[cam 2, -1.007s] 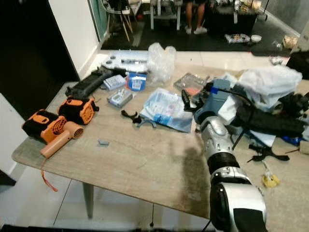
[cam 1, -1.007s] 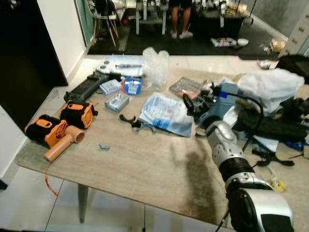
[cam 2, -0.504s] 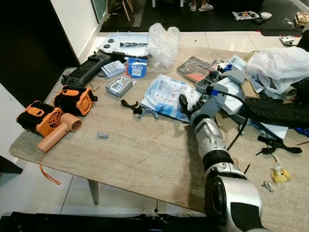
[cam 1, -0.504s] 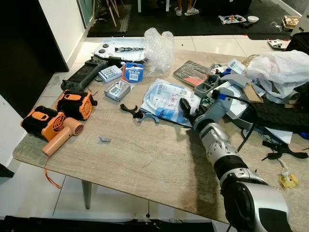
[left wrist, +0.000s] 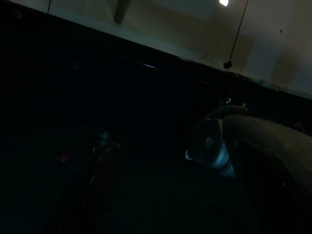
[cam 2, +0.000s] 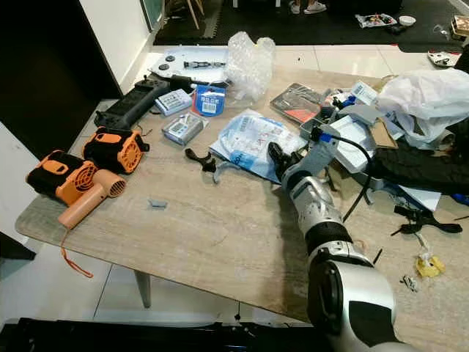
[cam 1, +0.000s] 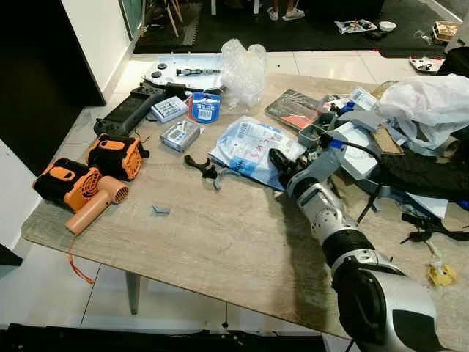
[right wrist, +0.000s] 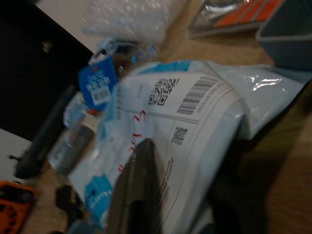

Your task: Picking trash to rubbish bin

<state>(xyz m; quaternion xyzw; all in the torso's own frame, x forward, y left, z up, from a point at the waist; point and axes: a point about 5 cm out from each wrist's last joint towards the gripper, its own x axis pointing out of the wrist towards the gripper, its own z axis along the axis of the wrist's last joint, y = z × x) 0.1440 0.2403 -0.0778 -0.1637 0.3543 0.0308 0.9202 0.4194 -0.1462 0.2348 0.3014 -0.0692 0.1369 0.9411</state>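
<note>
1. You are viewing a wooden surface (cam 1: 220,249) cluttered with tools and packaging.
2. The right gripper (cam 1: 281,163) is reaching across the surface, and its tips are resting at the near edge of the blue-and-white plastic mailer bag (cam 1: 249,147).
3. In the right wrist view, one black finger (right wrist: 139,190) is lying over the bag's printed label; you cannot tell how far the jaws are standing open, or whether they are gripping the bag.
4. The mailer bag is lying flat near the middle of the surface, between a black clip (cam 1: 199,166) and a grey bin (cam 1: 316,134).
5. A bubble wrap bundle (cam 1: 243,70) is sitting at the far edge.
6. An orange blower (cam 1: 84,192) is lying at the left corner.
7. The left wrist view is showing darkness.
</note>
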